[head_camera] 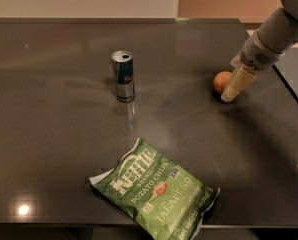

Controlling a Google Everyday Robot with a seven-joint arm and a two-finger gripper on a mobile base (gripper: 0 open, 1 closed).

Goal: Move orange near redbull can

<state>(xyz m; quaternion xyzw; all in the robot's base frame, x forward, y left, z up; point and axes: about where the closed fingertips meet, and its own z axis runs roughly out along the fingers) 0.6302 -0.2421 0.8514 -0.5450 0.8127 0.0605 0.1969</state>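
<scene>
Orange (220, 80) just beside tool (228, 95), well apart from redbull can (123, 75)

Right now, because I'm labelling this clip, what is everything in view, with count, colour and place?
redbull can: one, blue and silver, upright, left of the table's middle.
orange: one, orange, right part of the table.
chip bag: one, green, lying flat near the front edge.
table: one, dark and glossy, bears all three.
arm: one, grey, entering from the upper right.
gripper: one, cream, pointing down at the table, close against the orange's right side.
</scene>
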